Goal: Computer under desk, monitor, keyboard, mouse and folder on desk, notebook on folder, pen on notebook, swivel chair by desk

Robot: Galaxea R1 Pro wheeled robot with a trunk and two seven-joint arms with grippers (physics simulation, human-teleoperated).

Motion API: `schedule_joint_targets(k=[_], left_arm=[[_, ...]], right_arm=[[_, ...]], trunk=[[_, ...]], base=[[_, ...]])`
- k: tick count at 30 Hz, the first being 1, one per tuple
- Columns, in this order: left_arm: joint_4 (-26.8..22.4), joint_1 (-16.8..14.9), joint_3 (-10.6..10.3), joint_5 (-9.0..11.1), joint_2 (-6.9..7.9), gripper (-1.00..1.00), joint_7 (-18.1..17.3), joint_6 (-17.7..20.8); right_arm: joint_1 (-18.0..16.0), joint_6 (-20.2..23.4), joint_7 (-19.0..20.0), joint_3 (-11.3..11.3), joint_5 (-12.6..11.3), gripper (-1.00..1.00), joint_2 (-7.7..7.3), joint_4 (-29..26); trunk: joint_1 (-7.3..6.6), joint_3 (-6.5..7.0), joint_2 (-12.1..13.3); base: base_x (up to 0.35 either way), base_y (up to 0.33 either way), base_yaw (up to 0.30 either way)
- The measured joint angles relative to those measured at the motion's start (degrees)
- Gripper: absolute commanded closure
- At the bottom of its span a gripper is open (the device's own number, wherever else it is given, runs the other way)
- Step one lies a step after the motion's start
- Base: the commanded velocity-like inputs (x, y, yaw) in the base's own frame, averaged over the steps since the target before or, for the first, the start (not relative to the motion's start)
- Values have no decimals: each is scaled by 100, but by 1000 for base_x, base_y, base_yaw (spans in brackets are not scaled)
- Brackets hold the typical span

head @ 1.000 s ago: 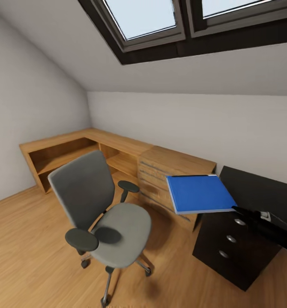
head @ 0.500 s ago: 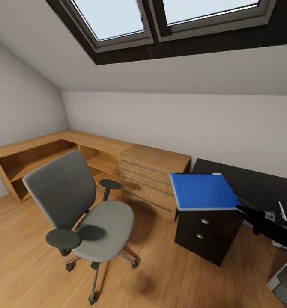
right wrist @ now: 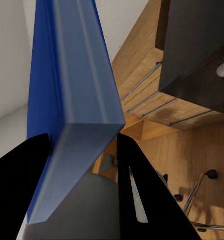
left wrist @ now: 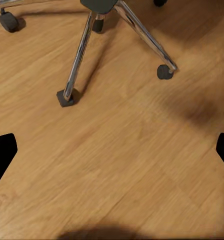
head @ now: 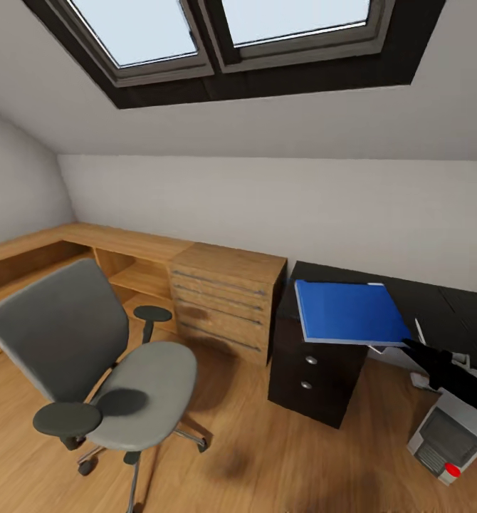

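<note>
The flat bright blue folder [head: 349, 313], pinched at its edge between the right gripper's [right wrist: 84, 150] jaws, now hangs over the black-topped desk [head: 438, 306], nearer than a second ago as the view swung right. The grey swivel chair [head: 103, 356] sits well apart with its seat bare, so placement looks imminent. The left gripper [left wrist: 112, 150] hangs spread over wooden floor [left wrist: 117, 165].

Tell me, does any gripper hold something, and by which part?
The right gripper holds the blue folder, clamped at one edge near a corner. The left gripper is open and holds nothing.
</note>
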Motion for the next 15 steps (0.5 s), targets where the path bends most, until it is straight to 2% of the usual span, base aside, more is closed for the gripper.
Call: schedule_joint_targets(k=[10, 15], left_arm=[[17, 0, 1, 1, 0, -100, 0, -3], [24, 0, -7, -6, -1, -100, -2, 4]], right_arm=[[1, -88, -7, -3, 10, 100, -3, 3], [1, -337, -46, -5, 17, 100, 1, 21]], trunk=[[0, 35, 0], [0, 56, 0]], base=[[0, 0, -255], [0, 0, -243]])
